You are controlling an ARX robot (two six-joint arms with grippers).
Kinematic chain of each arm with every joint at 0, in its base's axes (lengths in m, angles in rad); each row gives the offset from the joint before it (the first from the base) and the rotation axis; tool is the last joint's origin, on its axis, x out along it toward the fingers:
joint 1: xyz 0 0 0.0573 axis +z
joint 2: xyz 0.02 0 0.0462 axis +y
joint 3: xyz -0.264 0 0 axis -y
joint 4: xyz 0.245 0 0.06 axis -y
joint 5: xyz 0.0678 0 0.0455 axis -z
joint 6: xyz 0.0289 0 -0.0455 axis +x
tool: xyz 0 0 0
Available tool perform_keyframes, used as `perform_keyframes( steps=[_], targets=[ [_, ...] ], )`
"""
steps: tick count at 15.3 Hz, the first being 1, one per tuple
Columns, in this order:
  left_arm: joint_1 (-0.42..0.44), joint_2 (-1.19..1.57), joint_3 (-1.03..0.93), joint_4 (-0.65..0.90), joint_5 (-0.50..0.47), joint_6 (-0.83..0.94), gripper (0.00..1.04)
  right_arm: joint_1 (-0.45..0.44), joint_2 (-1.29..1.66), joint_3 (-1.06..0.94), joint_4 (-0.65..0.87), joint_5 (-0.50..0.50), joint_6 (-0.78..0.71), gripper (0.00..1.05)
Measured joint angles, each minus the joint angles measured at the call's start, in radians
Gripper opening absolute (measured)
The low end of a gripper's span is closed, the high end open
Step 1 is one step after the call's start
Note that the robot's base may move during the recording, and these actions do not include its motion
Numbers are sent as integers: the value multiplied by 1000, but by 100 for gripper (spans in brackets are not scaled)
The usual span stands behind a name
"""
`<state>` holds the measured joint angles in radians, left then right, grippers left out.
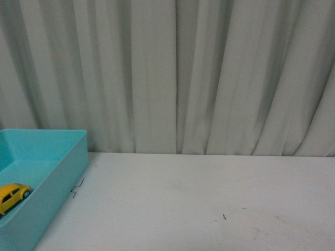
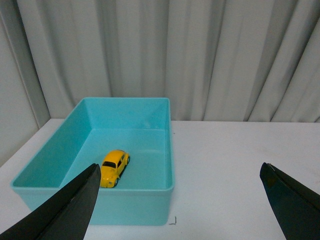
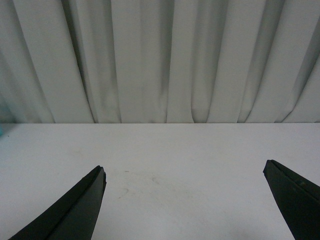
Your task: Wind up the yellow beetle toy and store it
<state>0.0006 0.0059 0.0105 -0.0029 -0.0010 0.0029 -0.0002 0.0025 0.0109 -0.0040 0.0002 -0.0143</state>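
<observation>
Handling first: we judge the yellow beetle toy (image 2: 114,168) to be light, rigid and slick, since its glossy rounded shell offers little flat surface and would likely slip out of a pinch across the roof. We would take hold across the flanks, low on the body near the black running boards between the wheels, where the sides look closest to parallel. Whether it carries a wind-up key or a pull-back drive we cannot tell; no key shows at this size. Appearance: small bright yellow Beetle-shaped car, domed roof, dark windows, dark wheels with pale hubs, upright on all its wheels. Location: we find it inside the turquoise bin (image 2: 169,150), on the bin floor toward the near wall and apart from the side walls; the front view shows it at the far left, partly cut by the frame edge (image 1: 12,195). The bin sits on the white table (image 1: 209,198). Left gripper (image 2: 181,182) stands spread wide and empty, above and short of the bin. Right gripper (image 3: 185,187) is likewise spread wide, holding nothing, over bare table.
</observation>
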Motion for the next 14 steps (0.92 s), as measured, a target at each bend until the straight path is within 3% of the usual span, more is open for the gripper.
perform_keyframes(
  steps=[14],
  targets=[
    [0,0,0,0,0,0,98,0,0,0,0,0,0,98]
  ],
)
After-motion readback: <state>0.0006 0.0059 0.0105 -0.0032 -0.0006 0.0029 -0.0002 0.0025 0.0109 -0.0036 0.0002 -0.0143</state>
